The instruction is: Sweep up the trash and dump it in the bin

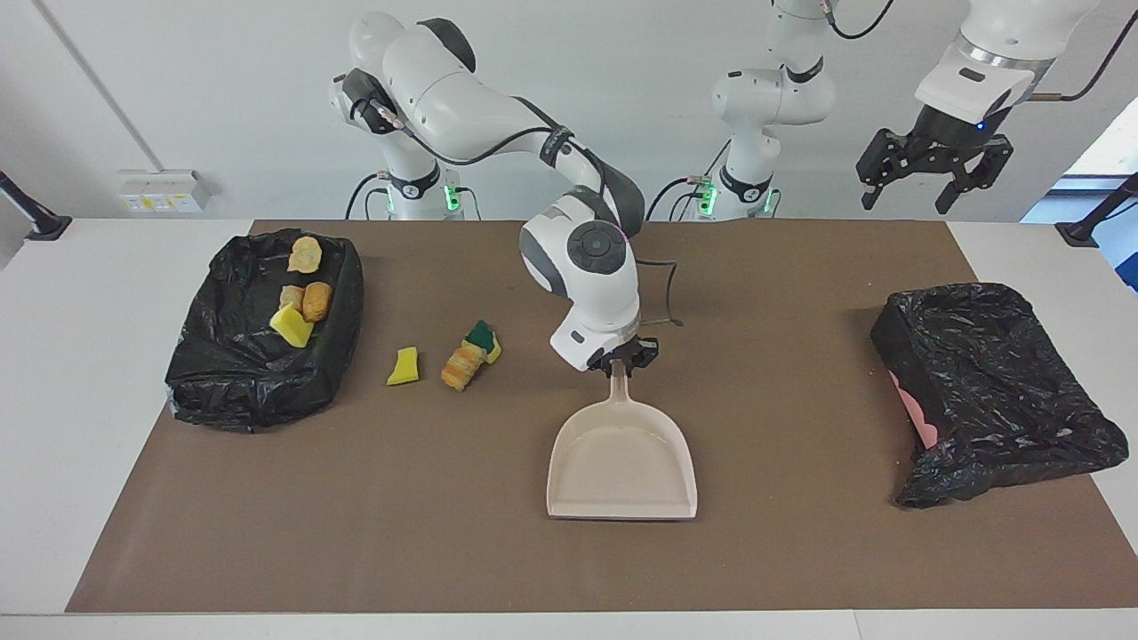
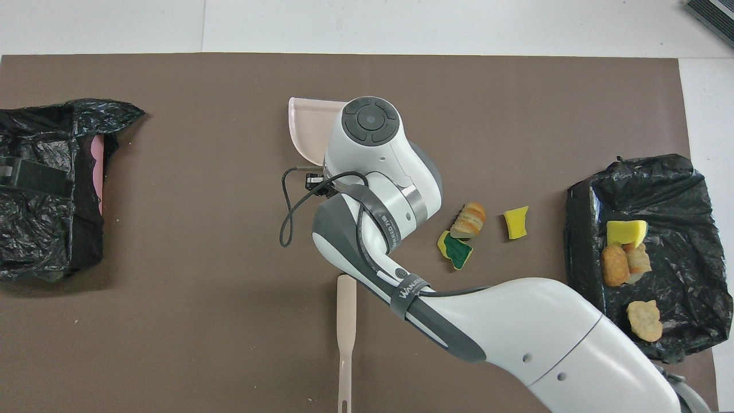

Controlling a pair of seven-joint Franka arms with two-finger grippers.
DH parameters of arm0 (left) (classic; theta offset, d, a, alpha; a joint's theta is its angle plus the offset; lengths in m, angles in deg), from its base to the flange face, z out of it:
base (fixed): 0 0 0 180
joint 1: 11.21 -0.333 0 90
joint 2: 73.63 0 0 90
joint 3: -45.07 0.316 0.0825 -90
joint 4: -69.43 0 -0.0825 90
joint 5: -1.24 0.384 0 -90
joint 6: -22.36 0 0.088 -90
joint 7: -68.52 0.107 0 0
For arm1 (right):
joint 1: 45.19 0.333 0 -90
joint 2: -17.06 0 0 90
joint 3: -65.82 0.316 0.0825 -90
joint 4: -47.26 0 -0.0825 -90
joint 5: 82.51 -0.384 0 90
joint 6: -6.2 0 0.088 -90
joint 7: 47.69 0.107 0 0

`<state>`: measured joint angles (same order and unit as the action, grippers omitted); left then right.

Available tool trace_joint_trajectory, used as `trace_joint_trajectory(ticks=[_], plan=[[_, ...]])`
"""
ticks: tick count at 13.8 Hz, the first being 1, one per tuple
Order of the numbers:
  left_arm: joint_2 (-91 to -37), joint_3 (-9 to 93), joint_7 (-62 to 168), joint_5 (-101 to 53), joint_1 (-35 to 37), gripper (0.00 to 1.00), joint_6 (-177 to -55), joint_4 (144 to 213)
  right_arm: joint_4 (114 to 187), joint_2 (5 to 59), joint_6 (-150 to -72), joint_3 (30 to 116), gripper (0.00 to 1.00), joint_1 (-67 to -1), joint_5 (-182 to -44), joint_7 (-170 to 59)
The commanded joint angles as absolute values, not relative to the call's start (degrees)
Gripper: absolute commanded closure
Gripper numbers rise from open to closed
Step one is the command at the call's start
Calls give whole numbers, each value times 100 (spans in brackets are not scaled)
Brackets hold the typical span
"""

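Note:
My right gripper (image 1: pixel 621 365) is shut on the handle of the beige dustpan (image 1: pixel 622 462), which lies low at the middle of the mat, its mouth turned away from the robots. In the overhead view the arm covers most of the dustpan (image 2: pixel 308 129). Three trash scraps lie on the mat between pan and bin: a yellow sponge bit (image 1: pixel 404 365), an orange-brown piece (image 1: pixel 462 366) and a green-backed sponge (image 1: pixel 483 338). The black-bagged bin (image 1: pixel 229 391) at the right arm's end holds several scraps (image 1: pixel 302 302). My left gripper (image 1: pixel 933 173) hangs open, high above its own end.
The beige brush (image 2: pixel 346 338) lies on the mat near the robots, hidden by the right arm in the facing view. A second black-bagged bin (image 1: pixel 987 391) with a pink patch showing sits at the left arm's end. A brown mat (image 1: pixel 356 533) covers the table.

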<state>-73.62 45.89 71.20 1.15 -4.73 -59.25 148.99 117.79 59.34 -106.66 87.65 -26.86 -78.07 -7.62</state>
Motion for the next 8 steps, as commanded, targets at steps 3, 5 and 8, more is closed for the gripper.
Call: trace_joint_trajectory(ticks=[3,5,8], plan=[[-7521,4639,7080,-69,-576,0,-5806,14897,11949,5890,-11148,8780,28,-2717,-8119,-638],[-7591,4639,7080,-69,-576,0,-5815,14985,11968,5794,-11079,8780,0,-2700,-8075,-735],[-7600,4639,7098,-43,-576,0,-5692,14985,11994,5460,-10745,8762,0,-2787,-8057,-972]])
